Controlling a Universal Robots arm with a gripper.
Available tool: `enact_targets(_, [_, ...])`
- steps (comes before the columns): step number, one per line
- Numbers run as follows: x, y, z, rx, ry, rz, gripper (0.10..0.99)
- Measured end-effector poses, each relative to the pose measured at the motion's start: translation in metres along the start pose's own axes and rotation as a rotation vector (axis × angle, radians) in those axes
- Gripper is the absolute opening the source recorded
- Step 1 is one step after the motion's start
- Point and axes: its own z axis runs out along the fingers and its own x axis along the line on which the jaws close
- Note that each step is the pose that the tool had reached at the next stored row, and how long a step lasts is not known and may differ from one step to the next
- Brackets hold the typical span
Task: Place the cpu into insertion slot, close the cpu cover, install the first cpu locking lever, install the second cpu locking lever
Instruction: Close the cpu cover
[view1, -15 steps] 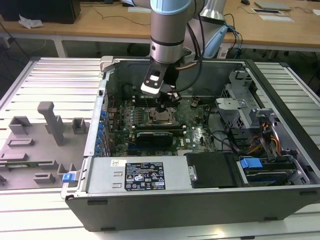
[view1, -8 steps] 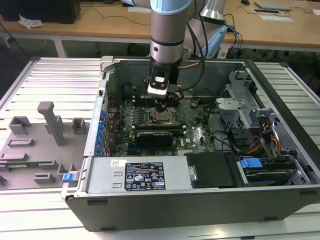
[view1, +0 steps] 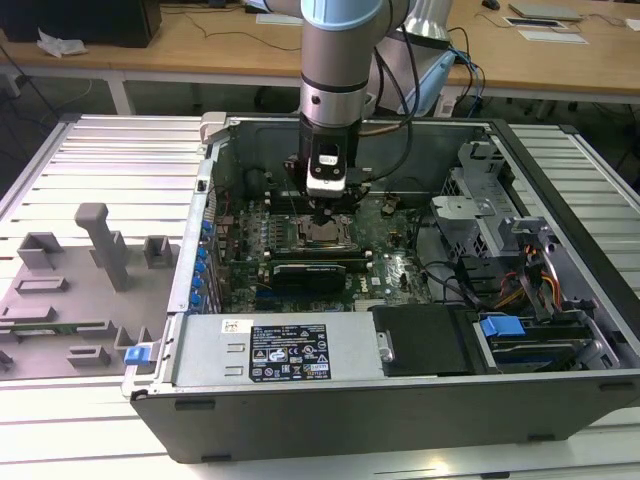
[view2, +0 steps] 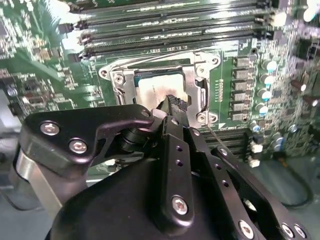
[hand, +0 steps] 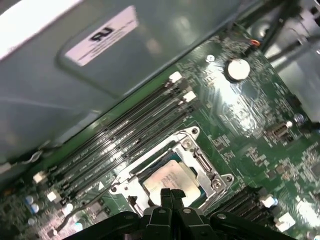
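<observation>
- Gripper hangs from the arm inside the open case, pointing straight down at the slot.
- Jaws are pressed together, no gap between the tips in both wrist views, nothing held between them.
- Gripper tip sits right over the cpu. Cannot tell whether it touches the metal top or is just above it.
- First wrist view: gripper tip is over the near edge of the cpu, and most of the silver-grey top shows beyond the jaws.
- Cpu lies flat in the slot, square to it, directly below the jaws.
- Cover is down, a silver frame lying flat around the cpu, with the cpu top showing through its window. Same in the first wrist view, cover ringing the chip on all visible sides.
- Thin wire lever runs out from a socket corner, off to one side of the jaws. Cannot tell if it is latched.
- Memory slots are long, black and parallel, just past the slot on the side away from the jaws.
- Green board surrounds the slot under the gripper.
- Row of capacitors stands beside the slot, apart from the jaws.
- Coin cell is on the board, well away from the jaws.
</observation>
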Motion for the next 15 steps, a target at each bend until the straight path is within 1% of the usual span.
enact_targets(1, [0.0000, 0.0000, 0.0000, 0.000, 0.0002, -0.030, 0.106])
enact_targets(3, [0.0000, 0.0000, 0.0001, 0.000, 0.0005, -0.066, 0.106])
enact_targets(4, [0.0000, 0.0000, 0.0001, 0.000, 0.0008, -0.102, 0.106])
enact_targets(6, [0.0000, 0.0000, 0.0001, 0.000, 0.0013, -0.157, 0.106])
enact_targets(15, [0.0000, 0.0000, 0.0003, 0.001, 0.0028, -0.332, 0.106])
